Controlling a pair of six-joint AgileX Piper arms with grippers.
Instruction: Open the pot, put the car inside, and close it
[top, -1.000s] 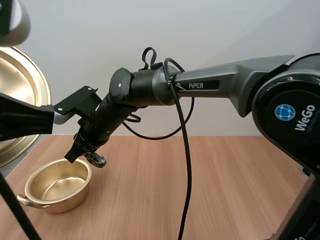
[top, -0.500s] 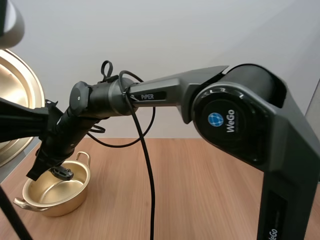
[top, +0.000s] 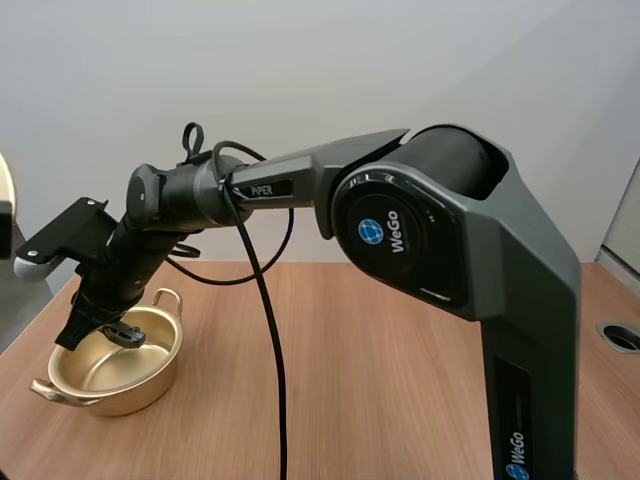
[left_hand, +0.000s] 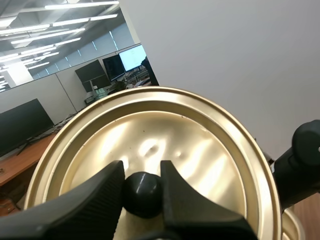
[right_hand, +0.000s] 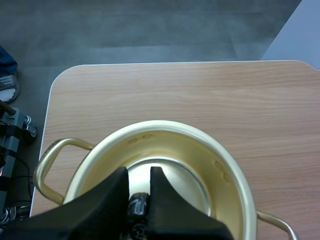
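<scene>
Pot (top: 152, 385) open at lower left of high frame. Car (right_hand: 137, 206), mostly hidden, pinched in right gripper (right_hand: 139, 174) over its bowl. Lid (left_hand: 200, 145), edge cut off, held by knob (left_hand: 142, 192) in left gripper (left_hand: 141, 169).

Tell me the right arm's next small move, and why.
Probably open the right gripper and let the car drop. The gripper pinches the car low over the open pot, within its rim. The left gripper holds the lid by its knob, off the pot, so nothing blocks the drop.
</scene>
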